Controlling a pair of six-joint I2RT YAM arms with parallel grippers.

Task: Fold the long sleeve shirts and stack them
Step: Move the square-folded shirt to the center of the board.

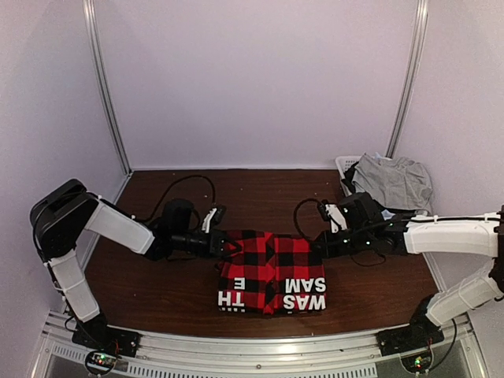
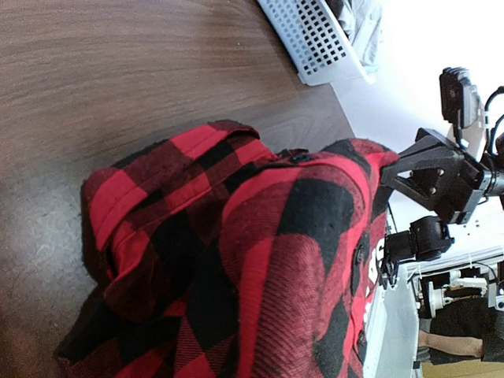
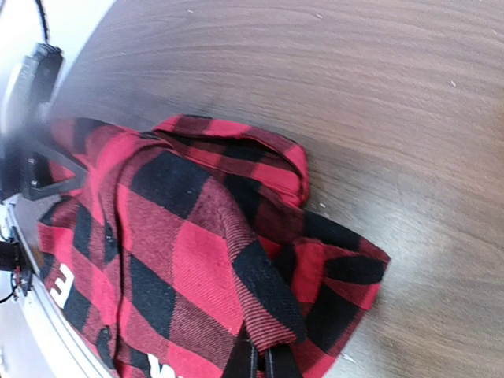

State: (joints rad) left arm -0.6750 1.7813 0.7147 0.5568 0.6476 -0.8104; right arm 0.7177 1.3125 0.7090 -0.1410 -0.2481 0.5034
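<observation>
**Both grippers pinched on the flannel's far corners**

Up front, the flannel shirt point(image 1: 272, 276) lies well near-left of the white basket point(image 1: 343, 164), with its long axis running left-right. The right gripper point(image 1: 318, 249) is clamped on the far corner toward the basket. The left gripper point(image 1: 227, 246) looks clamped on the far corner away from it. Each arm has its own end, so I'd guess the far edge gets folded nearward together.

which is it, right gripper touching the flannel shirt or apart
Touching. The right wrist view shows the right gripper shut on a fold of the flannel shirt.
</observation>
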